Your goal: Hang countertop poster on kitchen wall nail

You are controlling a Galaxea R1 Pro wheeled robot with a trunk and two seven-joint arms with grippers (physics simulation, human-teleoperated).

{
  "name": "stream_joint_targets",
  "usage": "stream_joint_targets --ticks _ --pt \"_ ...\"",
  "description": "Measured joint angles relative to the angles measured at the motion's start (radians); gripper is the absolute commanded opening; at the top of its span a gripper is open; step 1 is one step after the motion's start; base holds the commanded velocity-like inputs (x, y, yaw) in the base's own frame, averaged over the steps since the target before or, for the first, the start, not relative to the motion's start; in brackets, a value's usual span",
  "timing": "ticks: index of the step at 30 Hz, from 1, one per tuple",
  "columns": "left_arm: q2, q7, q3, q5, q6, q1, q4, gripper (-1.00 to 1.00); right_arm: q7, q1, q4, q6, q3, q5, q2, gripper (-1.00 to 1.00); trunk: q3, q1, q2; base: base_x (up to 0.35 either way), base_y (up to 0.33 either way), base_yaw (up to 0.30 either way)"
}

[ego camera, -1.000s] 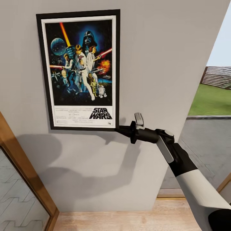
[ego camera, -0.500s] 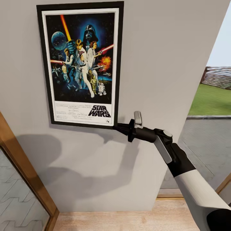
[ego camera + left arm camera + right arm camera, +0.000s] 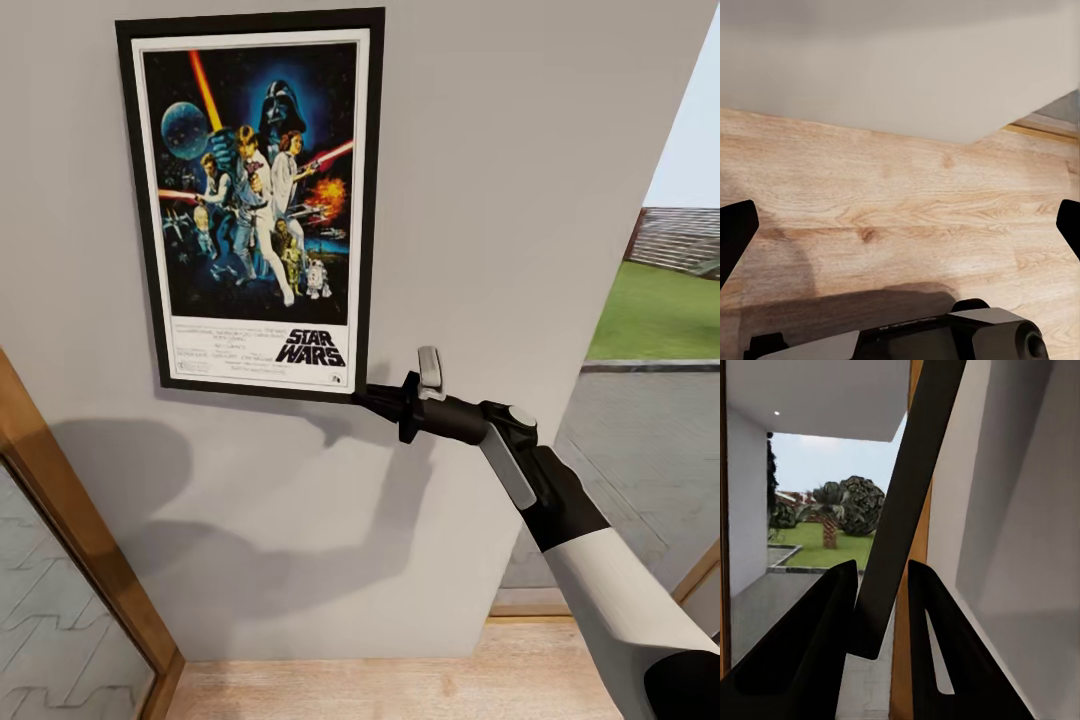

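Since a second ago the poster [image 3: 255, 205] has shifted slightly up and toward the right in front of the grey wall [image 3: 520, 160], and the right gripper [image 3: 362, 398] has risen with it; over the last half second neither has visibly moved. Its jaws are clamped on the poster's lower right corner, and the frame's dark edge [image 3: 904, 502] runs up between the two fingers [image 3: 817, 645], slanted. From the jaws the poster rises up and away, in front of the wall and tilted a little. The left gripper [image 3: 900, 232] faces the wooden floor [image 3: 907, 210] just below the wall's base, its jaws spread wide and holding nothing.
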Motion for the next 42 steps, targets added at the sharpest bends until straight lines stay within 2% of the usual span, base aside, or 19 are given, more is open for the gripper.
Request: stream_joint_targets --ticks 11,16,19,42 --pt "0.000 0.000 0.000 0.000 0.000 0.000 0.000 1.00 0.000 0.000 0.000 0.000 0.000 0.002 0.000 -1.00 0.000 0.000 0.000 0.000 0.000 0.000" --pt "0.000 0.000 0.000 0.000 0.000 0.000 0.000 1.00 -0.001 0.000 0.001 0.001 -0.001 0.047 0.001 -1.00 0.000 0.000 0.000 0.000 0.000 0.000" --pt "0.000 0.000 0.000 0.000 0.000 0.000 0.000 1.00 -0.001 0.000 0.008 0.001 -0.001 0.059 0.001 -1.00 0.000 0.000 0.000 0.000 0.000 0.000" --pt "0.000 0.001 0.002 0.001 0.000 0.000 0.001 1.00 -0.001 0.000 0.023 0.001 -0.002 0.066 0.009 -1.00 0.000 0.000 0.000 0.000 0.000 0.000"
